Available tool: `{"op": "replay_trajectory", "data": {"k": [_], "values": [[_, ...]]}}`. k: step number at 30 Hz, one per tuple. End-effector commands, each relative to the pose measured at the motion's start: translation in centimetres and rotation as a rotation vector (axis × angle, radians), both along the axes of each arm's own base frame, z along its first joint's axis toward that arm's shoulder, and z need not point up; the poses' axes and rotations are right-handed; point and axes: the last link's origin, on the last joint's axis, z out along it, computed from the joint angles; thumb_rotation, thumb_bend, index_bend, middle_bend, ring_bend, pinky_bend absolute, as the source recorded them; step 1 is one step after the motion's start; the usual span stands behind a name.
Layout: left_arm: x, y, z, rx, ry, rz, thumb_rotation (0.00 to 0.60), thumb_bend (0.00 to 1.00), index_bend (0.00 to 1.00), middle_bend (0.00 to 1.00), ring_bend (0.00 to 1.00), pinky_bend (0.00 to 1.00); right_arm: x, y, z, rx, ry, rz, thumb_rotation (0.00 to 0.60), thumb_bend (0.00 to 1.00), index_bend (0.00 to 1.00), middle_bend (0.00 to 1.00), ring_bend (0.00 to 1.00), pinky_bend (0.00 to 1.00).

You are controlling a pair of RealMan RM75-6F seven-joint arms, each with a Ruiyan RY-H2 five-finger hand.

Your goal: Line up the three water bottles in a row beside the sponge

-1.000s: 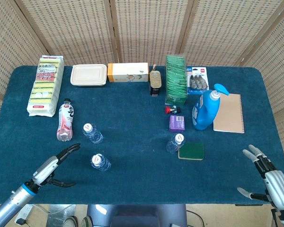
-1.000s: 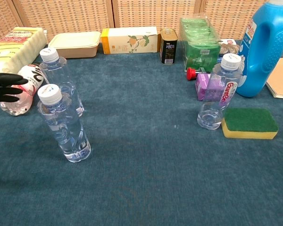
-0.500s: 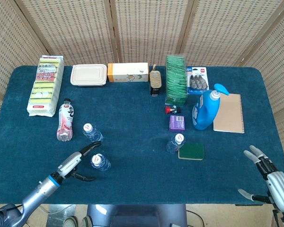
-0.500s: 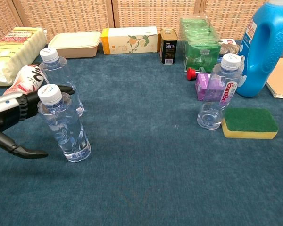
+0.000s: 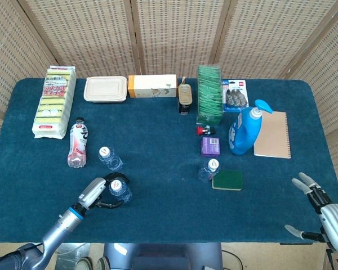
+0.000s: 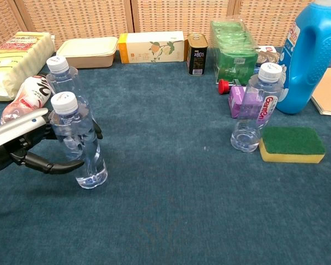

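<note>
Three clear water bottles stand on the blue table. The nearest bottle (image 5: 120,191) (image 6: 81,148) leans slightly, and my left hand (image 5: 96,194) (image 6: 27,144) grips it, fingers behind it and thumb in front. A second bottle (image 5: 110,158) (image 6: 62,78) stands just behind it, untouched. The third bottle (image 5: 208,170) (image 6: 256,107) stands against the left side of the green-and-yellow sponge (image 5: 227,180) (image 6: 292,144). My right hand (image 5: 325,214) hovers open at the table's front right edge, far from everything; the chest view does not show it.
A pink drink bottle (image 5: 77,145) (image 6: 23,99) lies left of the two bottles. A blue detergent bottle (image 5: 245,130), a purple box (image 5: 210,146) and a notebook (image 5: 272,135) sit behind the sponge. Boxes, a can and packs line the far edge.
My left hand has moved right and closed around the nearest bottle, which has tipped slightly and shifted. The right hand has barely moved.
</note>
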Motion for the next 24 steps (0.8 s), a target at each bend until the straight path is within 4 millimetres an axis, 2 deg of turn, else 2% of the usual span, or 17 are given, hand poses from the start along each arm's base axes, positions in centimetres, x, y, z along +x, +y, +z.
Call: {"op": "replay_trajectory", "data": {"k": [1, 10, 17, 24], "values": [[0.4, 0.0, -0.3, 0.001, -0.01, 0.006, 0.6, 0.29, 0.36, 0.36, 0.25, 0.43, 0.0, 0.0, 0.1, 0.0, -0.003, -0.002, 0.6, 0.03, 0.1, 0.0, 0.0, 0.13], [1.6, 0.2, -0.4, 0.008, -0.057, 0.01, 0.6, 0.29, 0.41, 0.39, 0.28, 0.45, -0.1, -0.1, 0.2, -0.002, -0.009, -0.004, 0.6, 0.03, 0.1, 0.0, 0.0, 0.13], [4.3, 1.6, 0.1, 0.043, -0.112, -0.008, 0.6, 0.29, 0.41, 0.39, 0.28, 0.46, -0.1, 0.0, 0.2, -0.002, -0.012, -0.005, 0.6, 0.03, 0.1, 0.0, 0.0, 0.13], [8.7, 4.1, -0.9, 0.022, -0.076, -0.054, 0.6, 0.28, 0.41, 0.39, 0.28, 0.47, -0.2, -0.1, 0.3, -0.003, -0.015, -0.004, 0.6, 0.03, 0.1, 0.0, 0.0, 0.13]]}}
